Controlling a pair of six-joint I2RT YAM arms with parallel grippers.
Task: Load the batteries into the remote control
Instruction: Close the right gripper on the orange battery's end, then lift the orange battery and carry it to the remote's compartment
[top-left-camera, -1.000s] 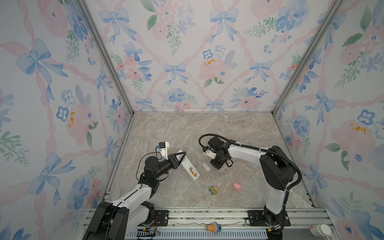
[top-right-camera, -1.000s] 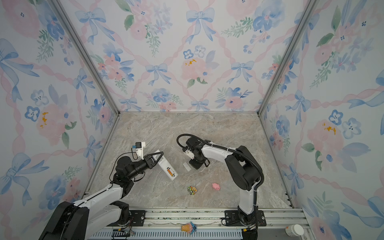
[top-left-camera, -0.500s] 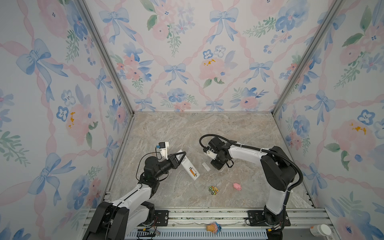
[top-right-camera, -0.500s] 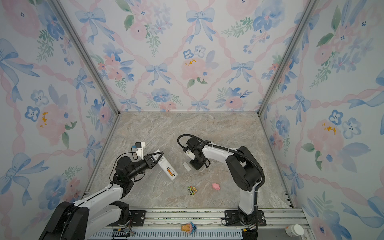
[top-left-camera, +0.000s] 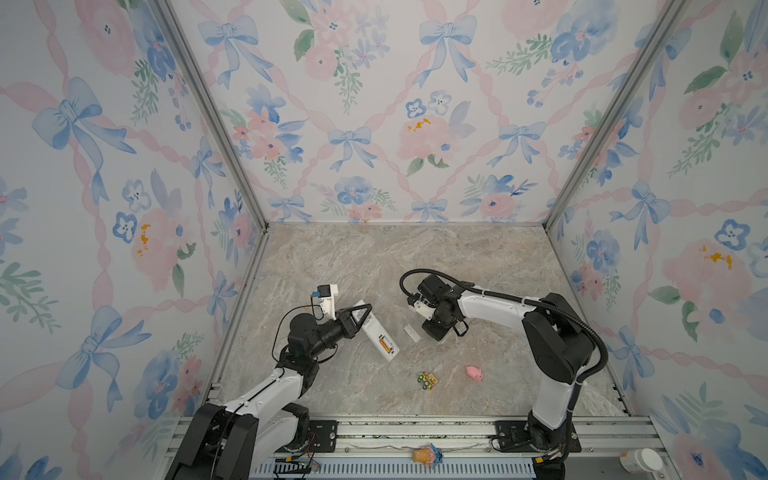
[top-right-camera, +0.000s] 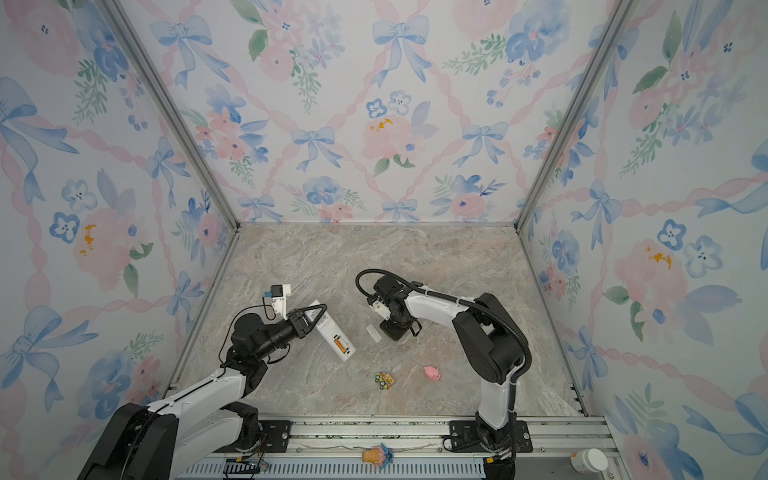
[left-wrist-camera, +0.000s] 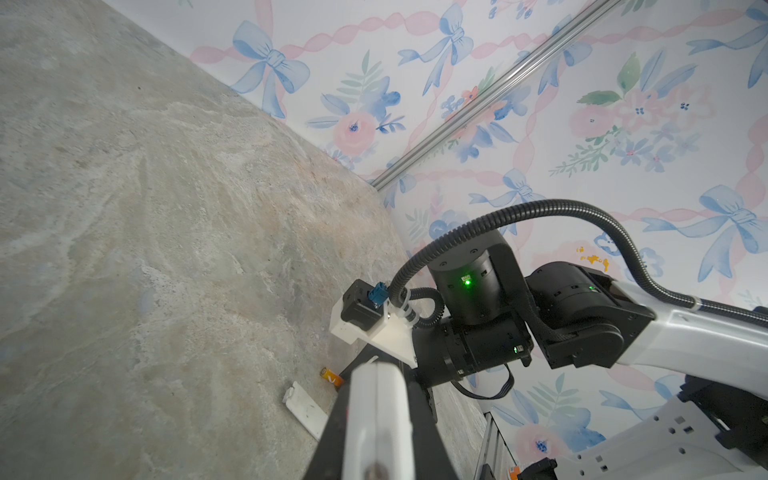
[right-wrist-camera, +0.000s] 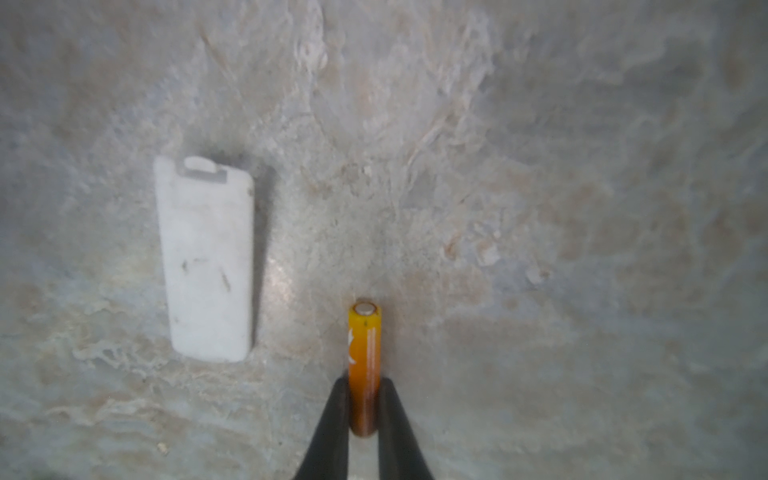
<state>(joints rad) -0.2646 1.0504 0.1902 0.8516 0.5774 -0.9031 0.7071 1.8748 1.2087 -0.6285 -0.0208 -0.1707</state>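
Observation:
My left gripper (top-left-camera: 360, 316) is shut on one end of the white remote control (top-left-camera: 377, 334), holding it slanted with the far end near the floor. Its open bay faces up and shows one orange battery (top-left-camera: 385, 344) inside. In the left wrist view the remote control (left-wrist-camera: 376, 419) sits between my black fingers (left-wrist-camera: 332, 432). My right gripper (right-wrist-camera: 364, 383) points down at the floor, shut on the rear of a second orange battery (right-wrist-camera: 364, 353) that lies flat. The right gripper (top-left-camera: 435, 332) hides that battery in both top views.
The white battery cover (top-left-camera: 412, 333) lies flat between remote and right gripper, close beside the gripped battery. A green-orange toy car (top-left-camera: 427, 380) and a pink pig (top-left-camera: 474, 372) sit nearer the front rail. Floral walls enclose three sides.
My right gripper's jaws have drawn in onto the battery on the floor. The left arm and the remote have kept still.

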